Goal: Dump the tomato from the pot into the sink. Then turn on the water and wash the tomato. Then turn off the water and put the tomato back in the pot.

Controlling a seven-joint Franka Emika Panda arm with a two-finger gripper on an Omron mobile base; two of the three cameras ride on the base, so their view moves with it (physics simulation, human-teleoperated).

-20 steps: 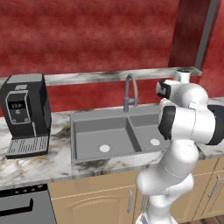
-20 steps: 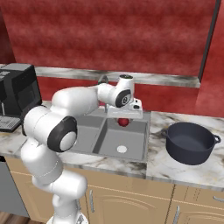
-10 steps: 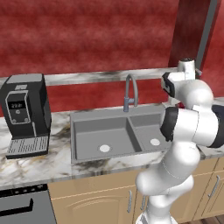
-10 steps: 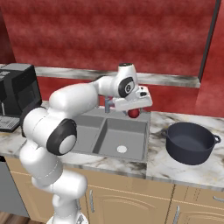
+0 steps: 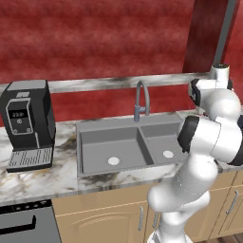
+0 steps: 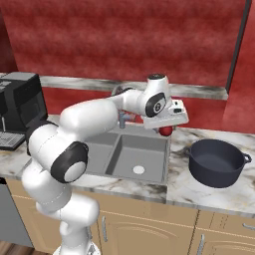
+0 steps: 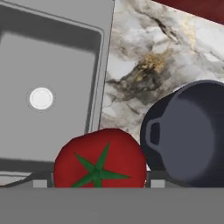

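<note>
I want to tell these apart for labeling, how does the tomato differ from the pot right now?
The tomato is small, glossy red and held up in the pincer; the pot is wide, dark navy and sits on the marble counter. The tomato is a solid ball; the pot is hollow and looks empty. Both are round.

Marble counter (image 6: pixel 179 174) between sink (image 6: pixel 130 158) and pot (image 6: pixel 217 162) lies bare; pot mouth open above; faucet (image 5: pixel 141 99) stands behind the basins.

Two base views flanking the sink (image 5: pixel 114 142); hand view close overhead.
</note>
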